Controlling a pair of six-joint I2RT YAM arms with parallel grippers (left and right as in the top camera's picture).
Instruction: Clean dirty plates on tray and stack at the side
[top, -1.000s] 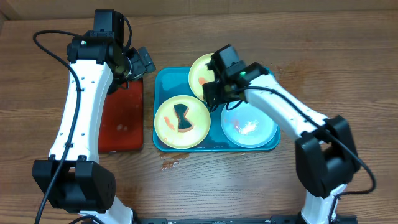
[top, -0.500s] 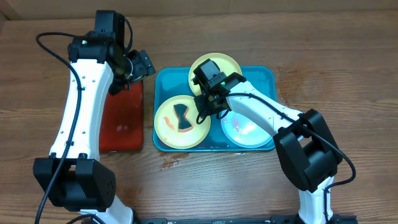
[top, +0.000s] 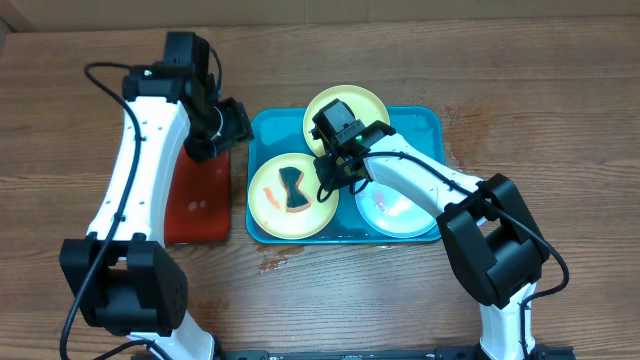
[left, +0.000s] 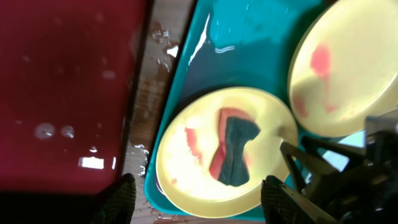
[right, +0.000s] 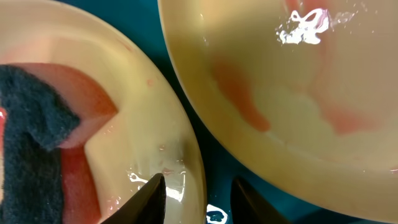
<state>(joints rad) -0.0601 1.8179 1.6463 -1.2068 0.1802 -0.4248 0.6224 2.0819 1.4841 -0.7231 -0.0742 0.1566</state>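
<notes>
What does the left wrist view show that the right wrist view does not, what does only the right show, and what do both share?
Only the left wrist view: the red-brown tray, wet wood beside it, the whole front plate, and the open left pincer. Only the right wrist view: the right pincer, open, straddling that plate's rim in close-up. Both: the front plate's sponge, the rear plate with red smears, and the turquoise tray.

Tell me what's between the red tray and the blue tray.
Only a narrow strip of wet table separates them, seen in the left wrist view.
</notes>
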